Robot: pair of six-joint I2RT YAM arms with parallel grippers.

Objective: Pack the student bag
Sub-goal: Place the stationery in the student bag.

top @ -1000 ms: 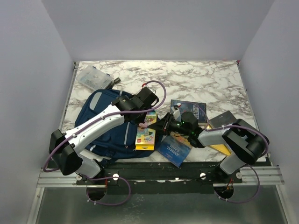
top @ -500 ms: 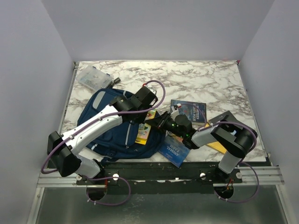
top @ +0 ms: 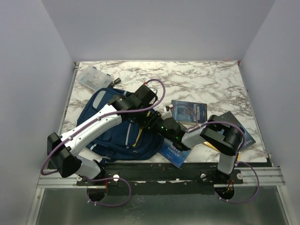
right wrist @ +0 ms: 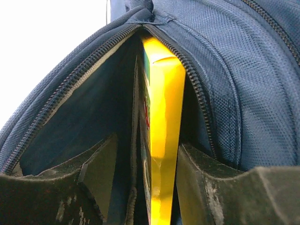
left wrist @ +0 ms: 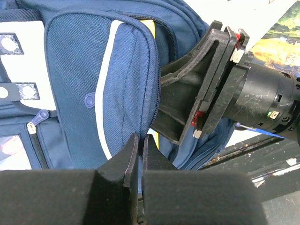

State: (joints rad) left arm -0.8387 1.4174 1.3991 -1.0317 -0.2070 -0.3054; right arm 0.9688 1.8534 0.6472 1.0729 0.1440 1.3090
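1. Top view: bright, even light from above; soft, faint shadows on the marble table (top: 211,79); sharp throughout.
2. Left wrist view: student bag (left wrist: 79,70) fabric crisp; near foreground dark, slightly blurred; far right corner glares white.
3. Right wrist view: far left background blown out white; bag interior dim; yellow box (right wrist: 161,117) shines.

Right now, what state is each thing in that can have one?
student bag, unzipped, main compartment gaping.
yellow book, partly inside the student bag.
left gripper, shut on the student bag's fabric.
right gripper, half open around the yellow book.
dark blue book, closed, lying flat.
clear box, lid state unclear.
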